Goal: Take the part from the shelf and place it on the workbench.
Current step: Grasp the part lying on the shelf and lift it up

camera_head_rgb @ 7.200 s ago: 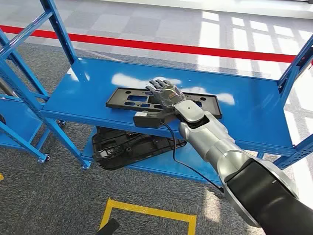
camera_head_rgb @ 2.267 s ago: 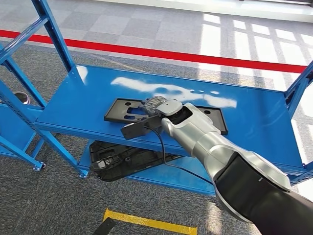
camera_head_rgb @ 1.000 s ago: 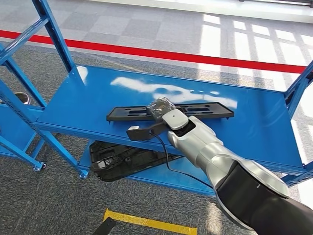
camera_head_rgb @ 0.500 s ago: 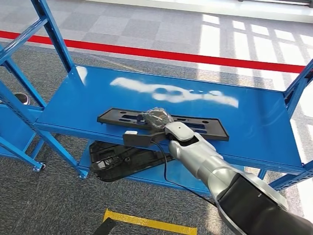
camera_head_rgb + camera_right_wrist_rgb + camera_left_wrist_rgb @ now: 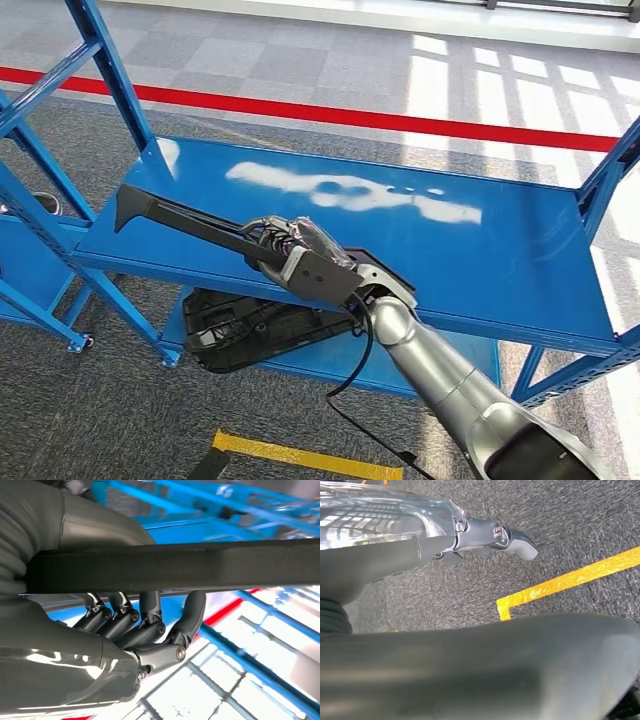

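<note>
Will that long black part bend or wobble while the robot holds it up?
Probably not much: the long black part looks straight, sticking out far past the right hand, so it seems stiff. It may be fairly light, since one hand lifts it. Gripped near its middle, it could tip or twist.

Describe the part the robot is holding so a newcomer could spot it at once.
Start at the blue shelf unit and look just above the front edge of its upper deck. There the right hand grips a long, flat black plastic panel, lifted and tilted on edge. Unlike the other black part, which lies on the lower shelf, this one is in the air.
</note>
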You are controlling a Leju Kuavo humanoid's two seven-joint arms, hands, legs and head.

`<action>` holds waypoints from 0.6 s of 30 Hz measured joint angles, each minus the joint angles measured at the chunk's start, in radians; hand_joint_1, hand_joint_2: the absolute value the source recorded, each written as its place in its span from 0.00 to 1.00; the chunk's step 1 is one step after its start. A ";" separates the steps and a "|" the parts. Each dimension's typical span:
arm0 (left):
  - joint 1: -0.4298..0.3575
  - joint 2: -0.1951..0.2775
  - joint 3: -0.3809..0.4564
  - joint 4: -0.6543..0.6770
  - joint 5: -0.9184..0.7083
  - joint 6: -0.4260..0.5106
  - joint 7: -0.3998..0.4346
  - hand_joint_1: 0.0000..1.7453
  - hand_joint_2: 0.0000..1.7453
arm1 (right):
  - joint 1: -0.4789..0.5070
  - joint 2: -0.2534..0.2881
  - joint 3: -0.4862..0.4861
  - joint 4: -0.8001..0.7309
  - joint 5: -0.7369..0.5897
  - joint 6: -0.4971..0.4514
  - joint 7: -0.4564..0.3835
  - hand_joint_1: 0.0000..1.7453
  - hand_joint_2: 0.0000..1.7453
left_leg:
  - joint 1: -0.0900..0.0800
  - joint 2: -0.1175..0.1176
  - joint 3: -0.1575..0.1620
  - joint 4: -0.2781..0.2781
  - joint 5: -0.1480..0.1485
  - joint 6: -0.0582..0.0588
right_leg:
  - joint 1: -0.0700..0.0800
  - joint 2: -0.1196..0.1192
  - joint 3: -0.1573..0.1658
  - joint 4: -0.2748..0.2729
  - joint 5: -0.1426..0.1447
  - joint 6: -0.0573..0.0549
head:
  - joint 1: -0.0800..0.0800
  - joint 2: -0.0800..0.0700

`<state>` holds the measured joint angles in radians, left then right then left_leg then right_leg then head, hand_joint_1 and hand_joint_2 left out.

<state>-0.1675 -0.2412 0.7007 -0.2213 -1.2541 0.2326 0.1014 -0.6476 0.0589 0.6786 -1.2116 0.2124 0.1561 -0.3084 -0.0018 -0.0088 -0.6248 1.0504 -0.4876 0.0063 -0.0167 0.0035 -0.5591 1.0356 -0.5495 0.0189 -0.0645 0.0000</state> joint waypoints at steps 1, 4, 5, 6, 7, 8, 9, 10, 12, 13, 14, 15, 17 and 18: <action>0.000 0.000 0.002 0.000 0.001 0.001 0.000 0.00 0.00 | 0.011 -0.007 -0.005 -0.032 -0.023 0.007 -0.005 1.00 1.00 | 0.000 0.000 0.000 0.000 0.000 0.000 | 0.000 0.000 0.000 0.000 0.000 0.000 | 0.000 0.000; 0.001 0.001 0.008 0.000 0.003 0.007 -0.004 0.00 0.00 | 0.042 -0.024 -0.022 -0.121 -0.118 0.038 -0.024 1.00 1.00 | 0.000 0.000 0.001 0.000 0.000 0.000 | 0.000 0.000 0.001 0.000 0.000 0.000 | 0.000 0.000; 0.001 0.001 0.010 0.000 0.003 0.009 -0.008 0.00 0.00 | 0.052 -0.029 -0.028 -0.151 -0.148 0.047 -0.030 1.00 1.00 | 0.000 0.000 0.001 0.000 0.000 0.000 | 0.000 0.000 0.001 0.000 0.000 0.000 | 0.000 0.000; 0.001 0.001 0.011 0.000 0.003 0.010 -0.012 0.00 0.00 | 0.062 -0.034 -0.035 -0.180 -0.175 0.055 -0.034 1.00 1.00 | 0.000 0.000 0.001 0.000 0.000 0.000 | 0.000 0.000 0.001 0.000 0.000 0.000 | 0.000 0.000; 0.001 0.002 0.012 0.000 0.003 0.010 -0.016 0.00 0.00 | 0.073 -0.038 -0.041 -0.210 -0.199 0.061 -0.037 1.00 1.00 | 0.000 0.000 0.001 0.000 0.000 0.000 | 0.000 0.000 0.001 0.000 0.000 0.000 | 0.000 0.000; 0.001 0.002 0.012 0.000 0.003 0.010 -0.019 0.00 0.00 | 0.083 -0.042 -0.047 -0.236 -0.219 0.066 -0.041 1.00 1.00 | 0.000 0.000 0.000 0.000 0.000 0.000 | 0.000 0.000 0.001 0.000 0.000 0.000 | 0.000 0.000; 0.001 0.002 0.013 0.000 0.003 0.011 -0.022 0.00 0.00 | 0.094 -0.046 -0.053 -0.261 -0.237 0.070 -0.044 1.00 1.00 | 0.000 0.000 0.000 0.000 0.000 0.000 | 0.000 0.000 0.001 0.000 0.000 0.000 | 0.000 0.000; 0.001 0.002 0.013 0.000 0.003 0.012 -0.024 0.00 0.00 | 0.105 -0.050 -0.058 -0.285 -0.251 0.073 -0.047 1.00 1.00 | 0.000 0.000 0.000 0.000 0.000 0.000 | 0.000 0.000 0.000 0.000 0.000 0.000 | 0.000 0.000; 0.001 0.002 0.014 0.000 0.004 0.013 -0.030 0.00 0.00 | 0.127 -0.056 -0.069 -0.330 -0.271 0.075 -0.052 1.00 1.00 | -0.001 0.000 -0.001 0.000 0.000 0.000 | 0.000 -0.001 0.000 0.000 0.000 0.001 | 0.000 0.000; 0.001 0.002 0.015 0.000 0.004 0.015 -0.034 0.00 0.00 | 0.137 -0.059 -0.074 -0.352 -0.280 0.075 -0.054 1.00 1.00 | -0.001 0.000 -0.001 0.000 0.000 0.000 | 0.000 -0.001 -0.001 0.000 -0.001 0.001 | 0.000 0.000; 0.001 0.002 0.015 0.000 0.004 0.017 -0.037 0.00 0.25 | 0.146 -0.062 -0.081 -0.373 -0.286 0.075 -0.055 1.00 1.00 | -0.001 0.000 -0.002 0.000 0.000 0.000 | 0.000 -0.001 -0.001 0.000 -0.001 0.001 | 0.000 0.000; 0.001 0.002 0.015 0.000 0.004 0.020 -0.042 0.00 0.50 | 0.153 -0.065 -0.087 -0.390 -0.290 0.074 -0.056 1.00 1.00 | -0.001 0.000 -0.002 0.000 0.000 0.000 | 0.000 -0.001 -0.001 0.000 -0.001 0.001 | 0.000 0.000; 0.001 0.002 0.016 0.000 0.003 0.035 -0.060 0.00 1.00 | 0.163 -0.072 -0.097 -0.416 -0.283 0.068 -0.056 1.00 1.00 | -0.001 0.000 -0.002 0.000 0.000 0.001 | 0.000 -0.001 -0.001 0.000 -0.001 0.001 | 0.000 0.000; 0.001 0.002 0.016 0.000 0.003 0.045 -0.072 0.00 1.00 | 0.168 -0.075 -0.101 -0.425 -0.271 0.062 -0.057 1.00 1.00 | -0.001 0.000 -0.002 0.000 0.000 0.001 | 0.000 -0.001 -0.001 0.000 -0.001 0.001 | 0.000 0.000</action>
<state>-0.1667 -0.2396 0.7162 -0.2213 -1.2515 0.2774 0.0292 -0.4794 -0.0164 0.5779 -1.6363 -0.0587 0.2185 -0.3655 -0.0027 -0.0090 -0.6265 1.0504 -0.4881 0.0069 -0.0167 0.0028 -0.5601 1.0356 -0.5504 0.0203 -0.0645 0.0000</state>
